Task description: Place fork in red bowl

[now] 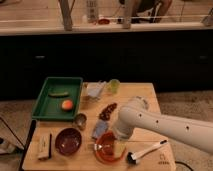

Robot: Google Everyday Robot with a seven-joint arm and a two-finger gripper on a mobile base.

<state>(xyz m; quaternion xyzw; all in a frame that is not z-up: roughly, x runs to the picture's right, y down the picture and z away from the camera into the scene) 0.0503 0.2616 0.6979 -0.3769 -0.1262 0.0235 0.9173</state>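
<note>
The tool (117, 138) hangs at the end of the white arm, low over the round, shiny orange-red bowl (111, 156) at the front edge of the pale wooden tabletop (145, 96). Its fingers stand released, spread wide and clamping nothing. Just at its tip a small, thin, silvery fork (100, 146) shows as a pale sliver over the left inner part of the bowl. It appears to lie inside the rim, though whether it rests flat on the bottom or leans on the wall cannot be told. The step in hand looks like the release and withdrawal. To do it well, the tool should rise straight up with the fingers kept apart, so that neither finger catches the fork and flicks it back over the rim. The arm should not sweep sideways until it is clear of the bowl. Just right of the bowl lies a white-handled brush with a black head (145, 151), close enough to be knocked. To the left sits a darker maroon bowl (68, 141), well apart from the fork. Behind it, at the left rear of the tabletop, stands a green plastic tray (49, 110).
</note>
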